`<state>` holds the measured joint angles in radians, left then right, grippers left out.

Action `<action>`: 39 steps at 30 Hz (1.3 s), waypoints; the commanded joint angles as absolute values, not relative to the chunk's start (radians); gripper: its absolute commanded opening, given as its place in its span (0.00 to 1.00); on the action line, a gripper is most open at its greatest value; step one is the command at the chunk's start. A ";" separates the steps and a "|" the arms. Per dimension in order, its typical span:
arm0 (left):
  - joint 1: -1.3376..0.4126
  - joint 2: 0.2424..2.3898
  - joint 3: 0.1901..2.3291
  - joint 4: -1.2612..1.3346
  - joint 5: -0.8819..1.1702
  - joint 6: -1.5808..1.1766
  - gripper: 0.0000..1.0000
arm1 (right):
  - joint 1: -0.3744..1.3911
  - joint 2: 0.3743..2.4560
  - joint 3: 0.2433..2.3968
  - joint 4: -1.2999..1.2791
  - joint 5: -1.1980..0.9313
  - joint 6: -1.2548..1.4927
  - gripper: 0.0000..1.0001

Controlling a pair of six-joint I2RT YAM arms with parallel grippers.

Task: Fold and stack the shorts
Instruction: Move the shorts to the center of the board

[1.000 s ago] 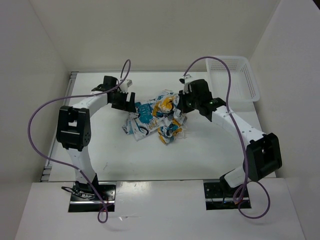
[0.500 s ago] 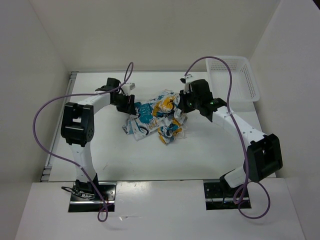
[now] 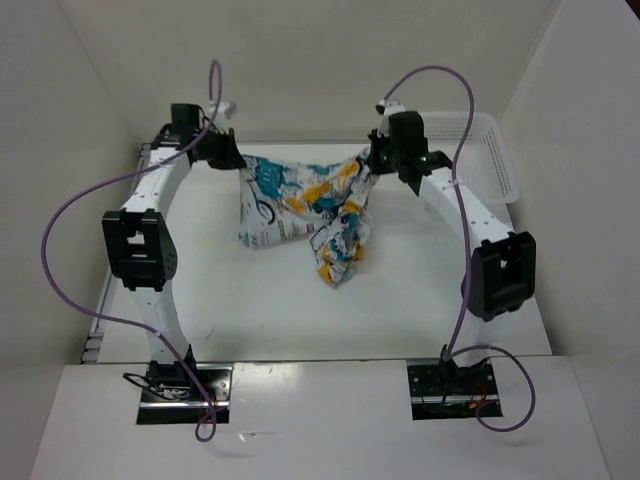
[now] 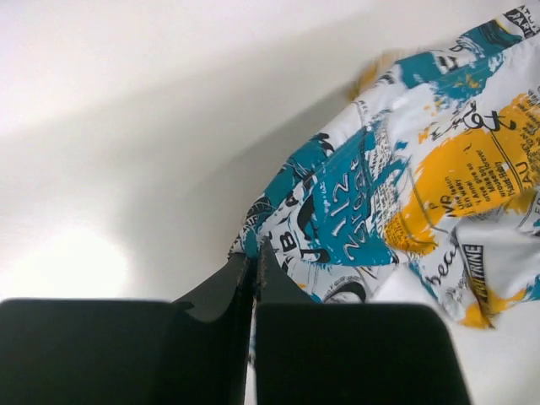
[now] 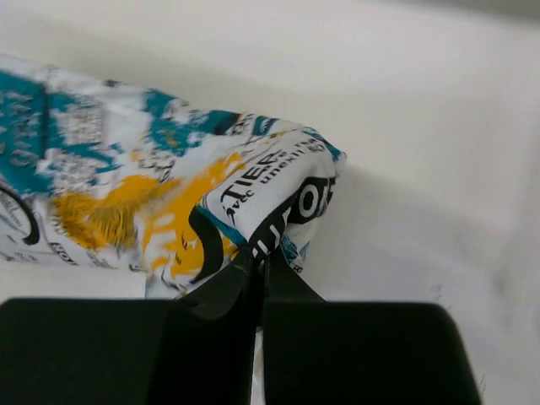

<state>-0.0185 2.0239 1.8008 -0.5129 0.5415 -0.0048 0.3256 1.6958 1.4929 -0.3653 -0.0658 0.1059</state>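
The shorts (image 3: 300, 200), white with teal, orange and black print, hang stretched in the air between both arms near the back wall, with a crumpled part drooping toward the table at the lower right. My left gripper (image 3: 232, 158) is shut on their left corner; in the left wrist view the fabric (image 4: 396, 194) spreads away from the closed left gripper (image 4: 254, 250). My right gripper (image 3: 375, 160) is shut on the right corner, where a black-lettered hem of the shorts (image 5: 253, 194) is pinched in the right gripper (image 5: 260, 253).
A white mesh basket (image 3: 490, 150) stands at the back right, close behind the right arm. The white table (image 3: 250, 300) is walled on three sides. Purple cables loop off both arms.
The left gripper closed on the shorts' left corner. Both arms then rose and moved back and apart, lifting the crumpled shorts off the table and stretching them out.
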 commanded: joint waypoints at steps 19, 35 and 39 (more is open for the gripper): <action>0.259 1.606 1.462 -0.699 0.482 0.000 0.00 | 0.528 1.631 1.323 -0.364 -0.075 0.089 0.32; 0.232 1.585 1.052 -0.660 0.337 0.000 0.00 | 0.509 1.527 1.026 -0.206 -0.156 0.368 0.68; 0.232 1.585 1.043 -0.660 0.337 0.000 0.00 | 0.509 1.670 1.086 -0.230 -0.117 0.431 0.68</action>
<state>0.2325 1.6173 1.0573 -0.6701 0.3435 -0.0040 0.5117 1.5719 1.0492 -0.2691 -0.1474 0.3504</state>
